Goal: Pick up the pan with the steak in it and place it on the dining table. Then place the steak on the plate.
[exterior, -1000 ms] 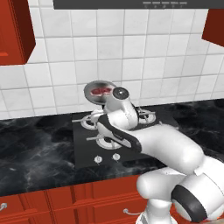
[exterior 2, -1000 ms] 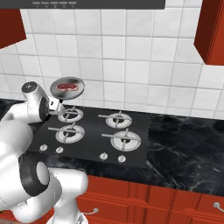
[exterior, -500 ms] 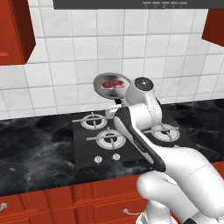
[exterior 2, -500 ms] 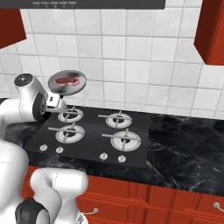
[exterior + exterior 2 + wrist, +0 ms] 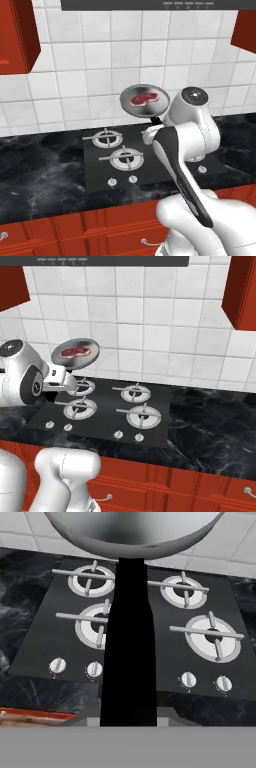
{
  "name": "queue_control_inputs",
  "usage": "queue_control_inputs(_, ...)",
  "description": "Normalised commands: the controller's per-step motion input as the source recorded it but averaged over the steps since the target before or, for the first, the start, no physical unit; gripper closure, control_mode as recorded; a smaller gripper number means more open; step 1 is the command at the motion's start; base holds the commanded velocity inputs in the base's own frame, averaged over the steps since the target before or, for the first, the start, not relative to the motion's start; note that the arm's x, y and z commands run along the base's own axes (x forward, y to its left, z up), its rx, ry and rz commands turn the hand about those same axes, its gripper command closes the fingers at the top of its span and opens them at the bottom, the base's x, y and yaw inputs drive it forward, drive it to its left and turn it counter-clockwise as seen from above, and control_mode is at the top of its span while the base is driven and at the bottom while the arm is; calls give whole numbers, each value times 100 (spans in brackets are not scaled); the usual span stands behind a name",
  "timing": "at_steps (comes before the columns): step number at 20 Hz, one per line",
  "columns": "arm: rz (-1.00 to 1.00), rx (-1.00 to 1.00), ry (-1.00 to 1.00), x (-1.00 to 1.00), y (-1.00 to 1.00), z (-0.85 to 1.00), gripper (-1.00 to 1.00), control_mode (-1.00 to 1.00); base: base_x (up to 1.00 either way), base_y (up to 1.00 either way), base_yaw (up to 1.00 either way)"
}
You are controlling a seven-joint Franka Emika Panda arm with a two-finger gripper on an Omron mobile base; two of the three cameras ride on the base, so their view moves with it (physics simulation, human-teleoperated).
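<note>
Black four-burner stove set flush into a black marbled surface, against a white tiled wall. Four round burners with metal grates; front right burner largest. Row of small silver knobs along the front edge. Red cabinets below, red upper cabinets to either side.

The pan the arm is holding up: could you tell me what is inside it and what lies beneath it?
Inside the pan lies the steak, red with white marbling. Beneath it, clear of the grates, is the black stove. The gripper on the handle is in plain view.
</note>
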Motion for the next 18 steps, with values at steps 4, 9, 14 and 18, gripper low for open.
queue_control_inputs(4, 0, -11, 11, -88, -36, 23, 100, -100, 0, 0, 0)
queue_control_inputs(9, 1, -1, 12, -83, -33, 19, 100, -100, 0, 0, 0)
queue_control_inputs(14, 5, 7, 9, -78, -34, 16, 100, -100, 0, 0, 0)
queue_control_inputs(18, 7, 16, -2, -51, -13, 14, 100, -100, 0, 0, 0)
